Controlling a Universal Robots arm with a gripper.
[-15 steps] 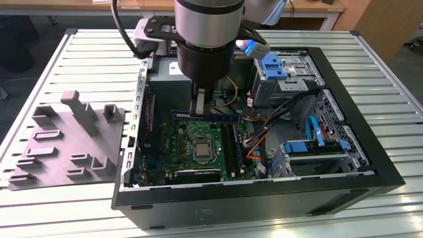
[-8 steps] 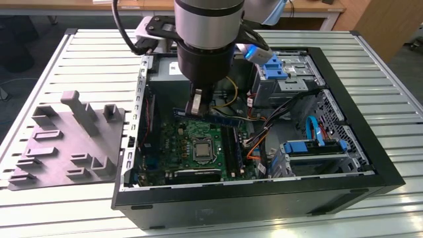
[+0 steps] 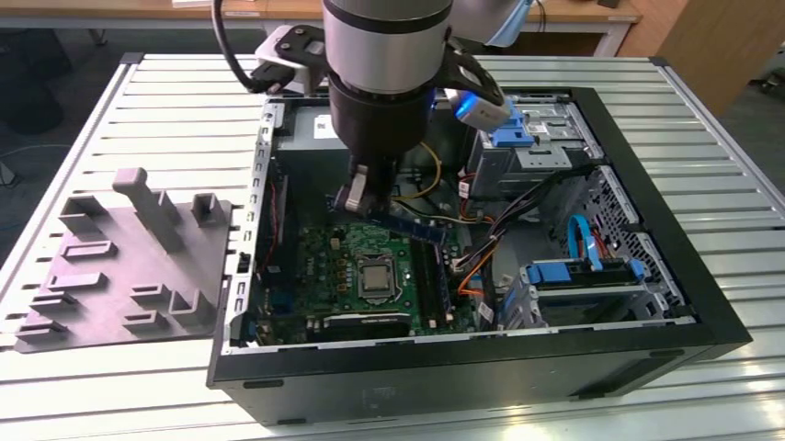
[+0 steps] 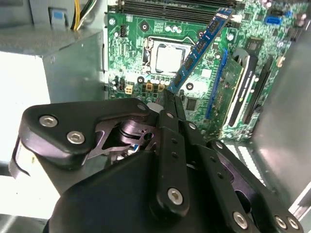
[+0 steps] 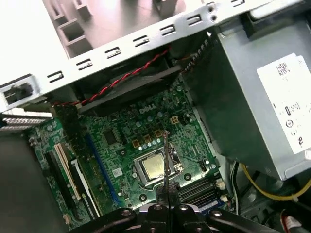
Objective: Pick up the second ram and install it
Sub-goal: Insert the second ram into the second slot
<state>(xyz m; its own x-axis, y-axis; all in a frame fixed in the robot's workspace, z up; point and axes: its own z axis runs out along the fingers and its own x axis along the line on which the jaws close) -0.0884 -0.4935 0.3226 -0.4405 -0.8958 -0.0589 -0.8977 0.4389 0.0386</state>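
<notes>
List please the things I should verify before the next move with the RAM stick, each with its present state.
1. Grip: the gripper has its jaws closed on one end of the second ram: ok.
2. Second ram above the motherboard, not seated: ok.
3. Second ram in line with the memory slots: not ok, it crosses them at an angle.
4. A free slot: cannot tell.
5. Loose cables apart from the ram's far end: cannot tell.

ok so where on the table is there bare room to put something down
Bare table slats lie between the grey fixture and the far edge, and along the exterior view's right of the case. Inside the case is crowded: the gripper holds the second ram over the motherboard, with cables beside it.
</notes>
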